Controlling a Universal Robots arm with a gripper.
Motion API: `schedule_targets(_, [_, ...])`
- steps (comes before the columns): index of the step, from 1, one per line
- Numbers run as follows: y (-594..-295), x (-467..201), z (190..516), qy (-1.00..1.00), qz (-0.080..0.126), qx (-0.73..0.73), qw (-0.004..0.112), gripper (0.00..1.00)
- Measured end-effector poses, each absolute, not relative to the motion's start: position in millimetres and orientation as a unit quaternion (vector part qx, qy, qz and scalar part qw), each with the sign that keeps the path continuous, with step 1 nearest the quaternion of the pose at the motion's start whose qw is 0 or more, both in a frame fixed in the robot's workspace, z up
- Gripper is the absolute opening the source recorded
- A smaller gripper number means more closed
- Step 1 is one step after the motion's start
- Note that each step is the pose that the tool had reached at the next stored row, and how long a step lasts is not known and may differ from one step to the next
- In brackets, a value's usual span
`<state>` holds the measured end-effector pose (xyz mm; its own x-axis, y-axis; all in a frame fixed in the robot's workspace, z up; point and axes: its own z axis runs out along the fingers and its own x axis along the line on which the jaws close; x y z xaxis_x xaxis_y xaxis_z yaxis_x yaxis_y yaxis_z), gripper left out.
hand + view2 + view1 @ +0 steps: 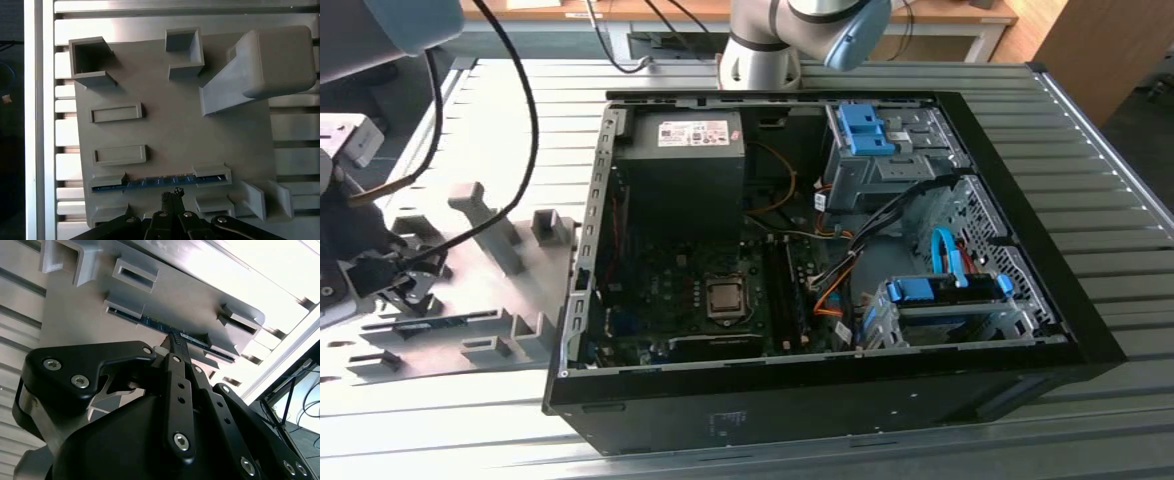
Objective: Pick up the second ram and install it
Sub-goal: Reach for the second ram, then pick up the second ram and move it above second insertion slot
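The second ram (155,182) is a thin blue-green stick standing on edge between two grey holder blocks on the grey fixture plate (200,140). In the exterior view the ram (434,325) sits at the view's left, outside the computer case. My gripper (171,194) hovers right beside the stick's middle. Its black fingertips (165,196) are pressed close together with nothing between them. In the second wrist view one fingertip (176,340) reaches the edge of the ram (160,325). My gripper (387,285) shows low over the plate in the exterior view.
The open computer case (1014,260) lies on the slatted table with the motherboard, processor socket (727,295) and dark memory slots (781,290) exposed. Cables cross the case interior. Empty holder blocks (117,112) and a tall angled post (260,65) stand on the plate.
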<state>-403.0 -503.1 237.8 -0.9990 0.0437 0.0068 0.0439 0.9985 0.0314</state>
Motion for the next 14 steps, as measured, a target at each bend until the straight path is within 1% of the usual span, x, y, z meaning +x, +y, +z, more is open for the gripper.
schedule_targets(14, [-503.1,-402.9,233.5,-1.0,-0.016,-0.022,0.003,0.11])
